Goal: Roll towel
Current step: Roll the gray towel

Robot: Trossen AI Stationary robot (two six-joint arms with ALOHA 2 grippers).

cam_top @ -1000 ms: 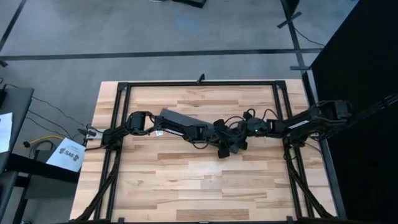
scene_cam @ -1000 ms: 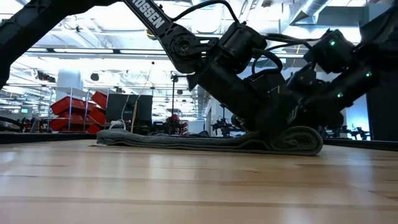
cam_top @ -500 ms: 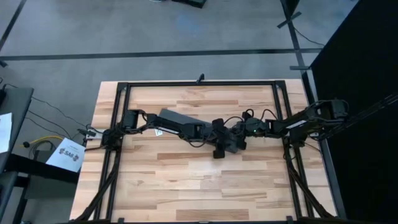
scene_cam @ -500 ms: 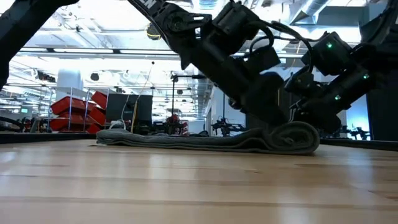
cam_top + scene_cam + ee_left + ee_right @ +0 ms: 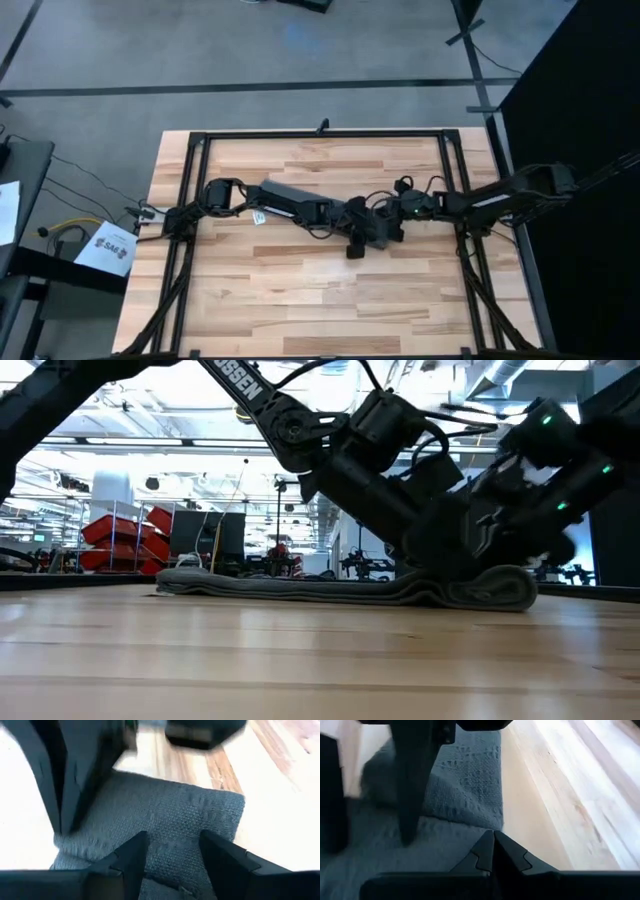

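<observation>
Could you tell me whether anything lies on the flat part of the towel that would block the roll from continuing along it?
Nothing visible does. The towel lies flat and bare ahead of the rolled end, where both grippers work.

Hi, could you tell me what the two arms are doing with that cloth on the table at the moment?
Both arms are working on a plain dark grey soft towel lying as a long strip on the wooden table. The left gripper, fingers open, and the right gripper, fingers shut, meet at one end of the strip. That end is rolled into a compact cylinder, while the rest lies flat. The roll is only just begun.
</observation>
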